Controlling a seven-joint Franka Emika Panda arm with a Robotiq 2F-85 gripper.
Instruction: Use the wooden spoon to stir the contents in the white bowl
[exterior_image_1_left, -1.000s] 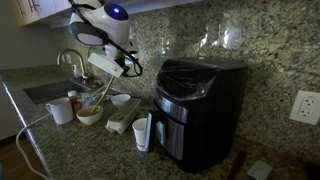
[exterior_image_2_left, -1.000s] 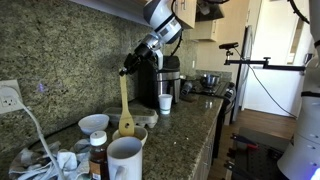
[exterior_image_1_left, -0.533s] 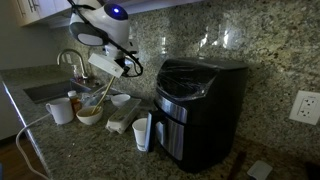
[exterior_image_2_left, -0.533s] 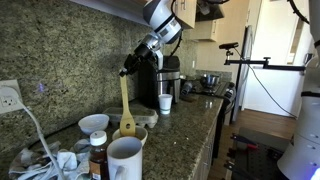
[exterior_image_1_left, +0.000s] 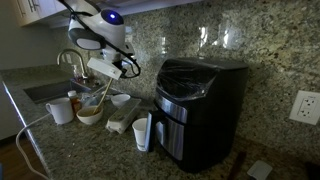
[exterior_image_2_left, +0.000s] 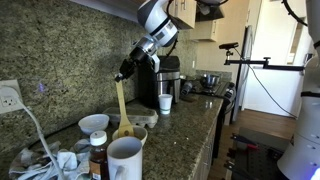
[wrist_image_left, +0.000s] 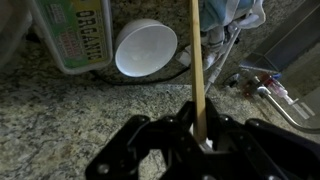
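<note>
The wooden spoon (exterior_image_2_left: 121, 105) is held nearly upright, with its head lowered into the white bowl (exterior_image_1_left: 89, 117), which stands on the surface (exterior_image_1_left: 90, 152) beside a mug (exterior_image_1_left: 60, 110). Picking up and placing the spoon are judged done, and the stirring itself is what is left. The spoon head probably reaches the contents, though the inside of the bowl is poorly shown. In the wrist view the fingers (wrist_image_left: 168, 138) are seen clamped tightly on the upper end of the handle.

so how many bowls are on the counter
2. One bowl holds the spoon head, next to the mug; a smaller white bowl sits beside it. Others could be hidden.
</note>
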